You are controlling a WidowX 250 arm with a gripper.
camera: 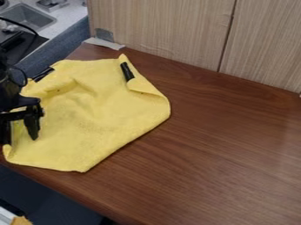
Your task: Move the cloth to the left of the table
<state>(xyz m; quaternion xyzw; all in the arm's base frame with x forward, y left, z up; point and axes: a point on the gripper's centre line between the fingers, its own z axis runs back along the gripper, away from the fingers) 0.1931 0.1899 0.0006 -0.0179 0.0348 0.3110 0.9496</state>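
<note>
The yellow cloth (94, 118) lies spread over the left part of the brown wooden table (229, 145), with its upper right edge folded over. At the cloth's left side, the black gripper (20, 135) hangs over it near the view's left edge. Its two fingers stand apart, and yellow fabric shows between them. Whether the fingertips touch the cloth, I cannot tell. Part of the cloth's left edge is hidden behind the gripper.
Two small black pieces (127, 71) lie at the cloth's upper edges. Light wood panels (167, 30) rise along the table's back. A grey sink (29, 16) stands beyond the upper left corner. The table's front edge runs diagonally along the lower left.
</note>
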